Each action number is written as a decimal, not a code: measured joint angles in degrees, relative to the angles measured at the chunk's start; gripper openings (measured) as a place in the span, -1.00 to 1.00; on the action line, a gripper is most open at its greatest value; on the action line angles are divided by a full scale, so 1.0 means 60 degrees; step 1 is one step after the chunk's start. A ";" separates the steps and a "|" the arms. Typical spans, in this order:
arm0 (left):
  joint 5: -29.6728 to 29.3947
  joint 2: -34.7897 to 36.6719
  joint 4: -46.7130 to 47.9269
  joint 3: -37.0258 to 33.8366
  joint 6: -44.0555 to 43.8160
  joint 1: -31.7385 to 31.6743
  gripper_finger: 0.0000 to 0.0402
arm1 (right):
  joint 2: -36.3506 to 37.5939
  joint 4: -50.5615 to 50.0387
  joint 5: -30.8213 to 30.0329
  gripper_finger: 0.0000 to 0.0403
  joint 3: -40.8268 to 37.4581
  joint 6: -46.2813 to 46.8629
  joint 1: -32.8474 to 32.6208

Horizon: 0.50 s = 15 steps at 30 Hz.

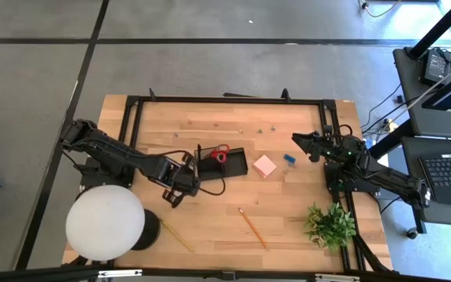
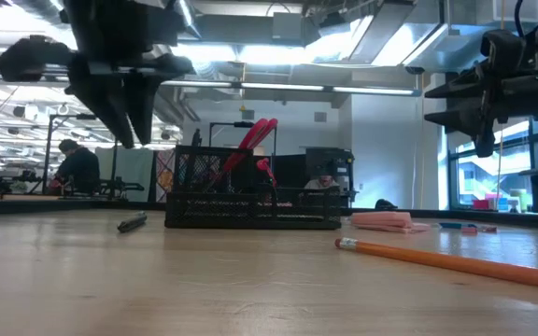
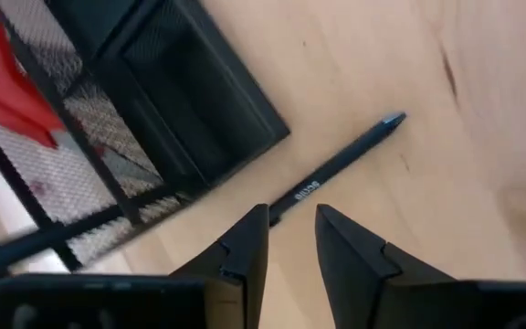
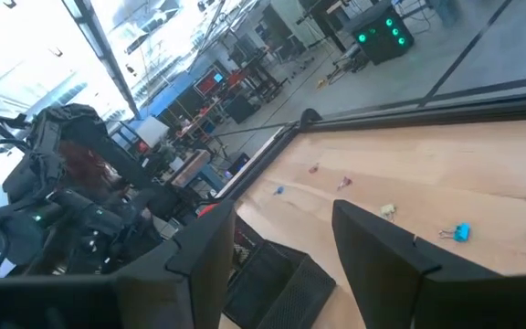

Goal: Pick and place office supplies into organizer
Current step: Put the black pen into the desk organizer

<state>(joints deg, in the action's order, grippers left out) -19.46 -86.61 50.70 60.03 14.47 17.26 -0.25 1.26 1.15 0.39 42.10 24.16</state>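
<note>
The black mesh organizer [image 1: 233,166] [image 2: 250,210] stands mid-table with the red-handled scissors [image 1: 219,153] [image 2: 250,142] upright in one compartment. A black pen [image 3: 336,164] [image 2: 132,222] lies on the wood just beside the organizer [image 3: 190,119]. My left gripper [image 1: 180,186] [image 3: 290,233] hovers open above that pen, raised off the table [image 2: 127,112]. The pink note block [image 1: 265,165] [image 2: 381,220] and a tiny blue piece [image 1: 290,159] lie right of the organizer. Two pencils [image 1: 252,228] [image 1: 177,235] lie near the front edge. My right gripper [image 1: 308,143] [image 4: 277,247] waits open, raised at the right.
A large white round lamp [image 1: 104,221] stands at the near left corner, close beside my left arm. A green plant [image 1: 331,225] sits at the near right. Small clips [image 1: 272,125] [image 4: 461,232] are scattered toward the far edge. One pencil [image 2: 437,257] lies close to the low camera.
</note>
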 joint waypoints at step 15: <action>0.1774 -0.0007 -0.1774 -0.0951 0.4258 -0.0361 -0.64 | 0.0000 0.0000 -0.0011 -0.05 0.0002 0.0195 0.0000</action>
<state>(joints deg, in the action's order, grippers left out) -8.82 -86.65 40.06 54.33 40.02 15.09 -0.25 1.26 1.08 0.40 43.27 24.16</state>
